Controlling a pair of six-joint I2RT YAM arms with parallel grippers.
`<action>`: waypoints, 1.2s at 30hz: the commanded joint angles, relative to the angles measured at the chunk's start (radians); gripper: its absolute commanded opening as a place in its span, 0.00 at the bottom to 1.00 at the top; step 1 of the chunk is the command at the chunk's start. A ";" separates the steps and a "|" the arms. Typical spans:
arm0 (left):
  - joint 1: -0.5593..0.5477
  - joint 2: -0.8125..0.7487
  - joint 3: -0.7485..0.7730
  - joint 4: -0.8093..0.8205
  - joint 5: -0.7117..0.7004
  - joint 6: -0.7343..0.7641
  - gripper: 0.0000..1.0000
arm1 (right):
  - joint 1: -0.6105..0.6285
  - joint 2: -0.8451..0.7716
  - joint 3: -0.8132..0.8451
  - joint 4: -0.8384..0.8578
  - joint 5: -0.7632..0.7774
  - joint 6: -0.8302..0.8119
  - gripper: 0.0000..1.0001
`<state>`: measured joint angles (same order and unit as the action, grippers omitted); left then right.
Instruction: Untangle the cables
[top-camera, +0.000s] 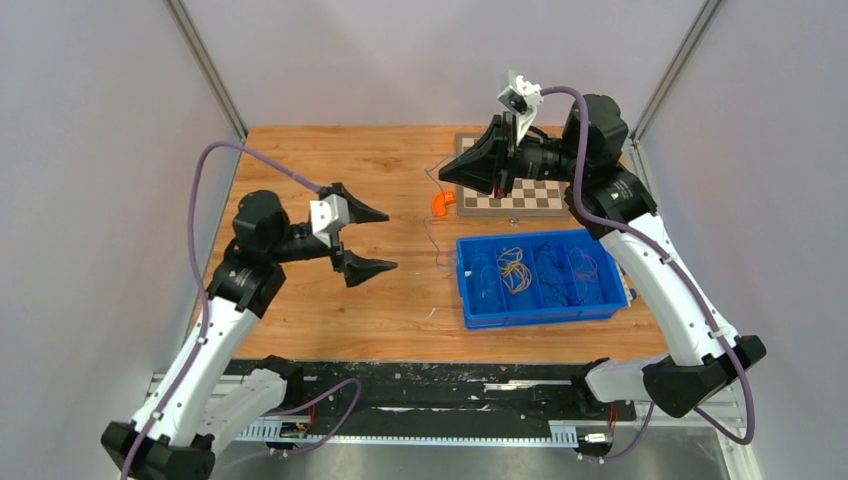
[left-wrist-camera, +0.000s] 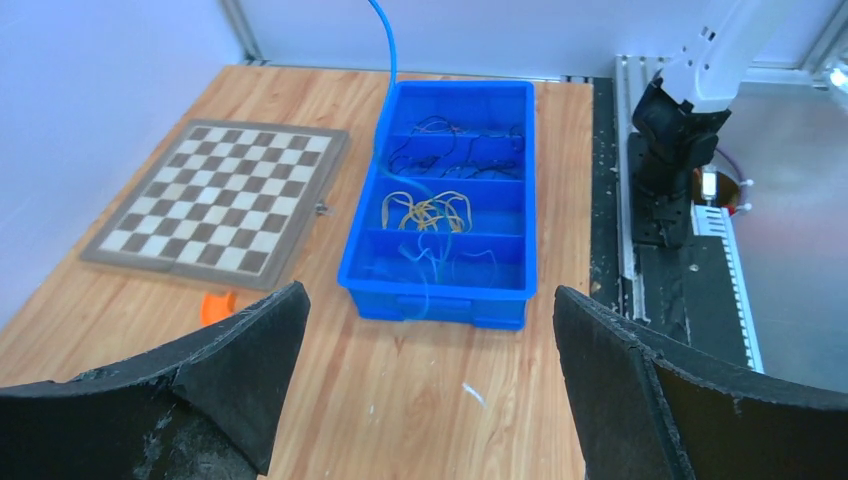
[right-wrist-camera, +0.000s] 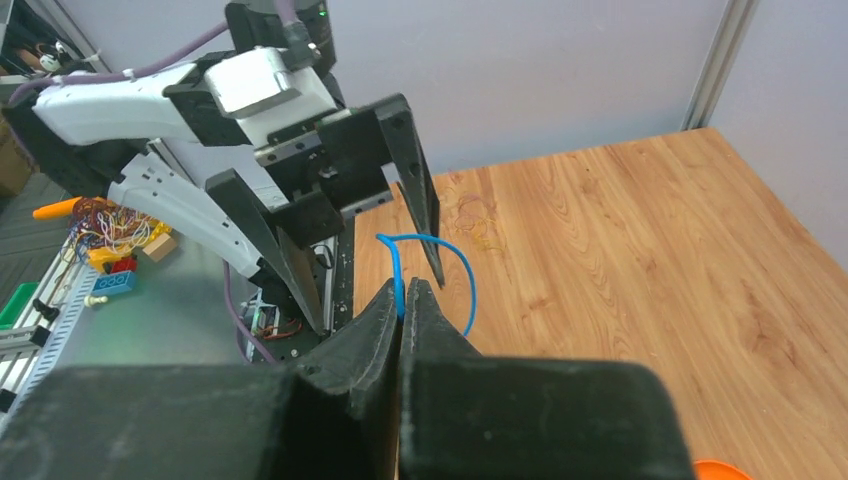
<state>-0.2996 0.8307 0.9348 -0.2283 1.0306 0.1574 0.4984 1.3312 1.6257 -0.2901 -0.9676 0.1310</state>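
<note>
My right gripper is shut on a thin blue cable that curls out past its tips. It hangs high over the table's back middle. From there the blue cable hangs free beside the blue bin. Inside the bin lie yellow cables, black cables and more blue ones, each colour in its own compartment. My left gripper is wide open and holds nothing. It hovers above bare wood left of the bin and faces it. Its fingers show ahead of the right gripper.
A chessboard lies at the back behind the blue bin. A small orange piece rests on the wood by the board's left edge. Grey walls close in the table on three sides.
</note>
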 joint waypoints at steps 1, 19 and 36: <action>-0.136 0.099 0.016 0.164 -0.111 -0.070 1.00 | 0.016 -0.005 -0.002 0.047 0.010 0.021 0.00; -0.314 0.258 -0.048 0.416 -0.201 -0.256 0.04 | -0.090 -0.055 -0.052 0.076 0.152 0.063 0.00; -0.305 0.251 0.182 0.215 -0.227 -0.839 0.00 | -0.044 -0.232 -0.445 -0.350 0.134 -0.493 0.79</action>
<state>-0.6071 1.0473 1.0477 0.0811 0.8429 -0.5293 0.4538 1.1805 1.0679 -0.5030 -0.8570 -0.1486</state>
